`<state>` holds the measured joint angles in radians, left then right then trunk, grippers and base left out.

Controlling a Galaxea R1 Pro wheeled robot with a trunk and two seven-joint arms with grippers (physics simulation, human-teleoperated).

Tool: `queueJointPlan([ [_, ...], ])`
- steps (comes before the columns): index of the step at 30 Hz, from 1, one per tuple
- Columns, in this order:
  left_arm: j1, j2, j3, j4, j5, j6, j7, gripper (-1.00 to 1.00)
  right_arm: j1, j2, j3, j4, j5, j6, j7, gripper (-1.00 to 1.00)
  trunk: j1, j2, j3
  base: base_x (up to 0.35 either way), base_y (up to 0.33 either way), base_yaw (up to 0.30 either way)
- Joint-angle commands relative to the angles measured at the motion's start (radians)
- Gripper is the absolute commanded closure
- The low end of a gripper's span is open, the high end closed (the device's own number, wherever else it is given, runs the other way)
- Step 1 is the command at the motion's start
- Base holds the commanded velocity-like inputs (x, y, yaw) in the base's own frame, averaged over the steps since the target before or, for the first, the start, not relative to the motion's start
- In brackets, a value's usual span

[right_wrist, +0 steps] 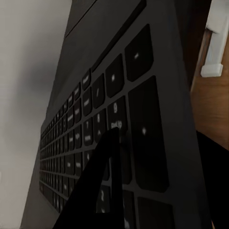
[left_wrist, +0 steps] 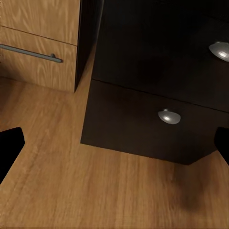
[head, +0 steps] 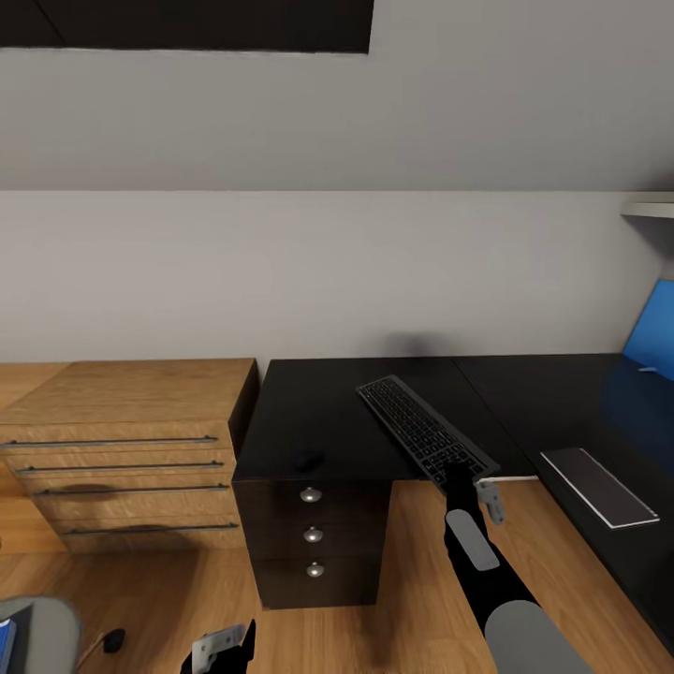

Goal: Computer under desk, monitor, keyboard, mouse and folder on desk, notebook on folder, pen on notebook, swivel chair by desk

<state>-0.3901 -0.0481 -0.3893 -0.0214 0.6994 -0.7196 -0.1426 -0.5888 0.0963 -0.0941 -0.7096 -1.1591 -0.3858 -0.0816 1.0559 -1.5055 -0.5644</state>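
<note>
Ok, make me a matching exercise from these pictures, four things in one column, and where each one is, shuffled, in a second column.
Things:
1. slim dark grey keyboard with black keys
2. small dark grey oval mouse
3. light wooden dresser with long bar handles
4. round silver knobs

Places:
A. left of the black desk
B. in the right gripper
C. on the black drawer fronts
D. on the desk's front left corner

Pairs: 1-B, 2-D, 3-A, 4-C
</note>
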Motion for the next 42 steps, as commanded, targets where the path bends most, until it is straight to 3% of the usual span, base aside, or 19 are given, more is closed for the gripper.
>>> queueJointPlan([
  [1,-0.001,0.000,-0.003,0.001,0.011,-0.003,-0.008,-1.00,0.000,0.000,0.001,0.024,-0.028,-0.005,-0.007,1.00,0.000,0.000,-0.001,-0.154,0.000,0.000],
  [13,-0.001,-0.001,-0.003,0.001,0.011,-0.003,-0.008,-1.00,0.000,-0.015,0.001,0.024,-0.030,-0.003,-0.010,1.00,0.000,0.000,-0.001,-0.072,0.000,0.000],
  [29,-0.001,-0.001,-0.004,0.001,0.011,-0.003,-0.008,-1.00,0.000,-0.016,-0.001,0.055,-0.030,-0.004,-0.012,1.00,0.000,0.000,-0.001,-0.001,0.000,0.000],
  [30,-0.001,-0.001,-0.004,0.001,0.011,-0.004,-0.008,-1.00,0.000,-0.016,-0.001,0.056,-0.030,-0.004,-0.012,-1.00,0.000,0.000,-0.001,0.000,0.000,0.000],
  [42,-0.001,-0.001,-0.003,0.001,0.011,-0.006,-0.008,-1.00,0.000,-0.016,0.003,0.061,-0.028,-0.005,-0.011,-1.00,0.000,0.000,-0.001,0.000,0.000,0.000],
])
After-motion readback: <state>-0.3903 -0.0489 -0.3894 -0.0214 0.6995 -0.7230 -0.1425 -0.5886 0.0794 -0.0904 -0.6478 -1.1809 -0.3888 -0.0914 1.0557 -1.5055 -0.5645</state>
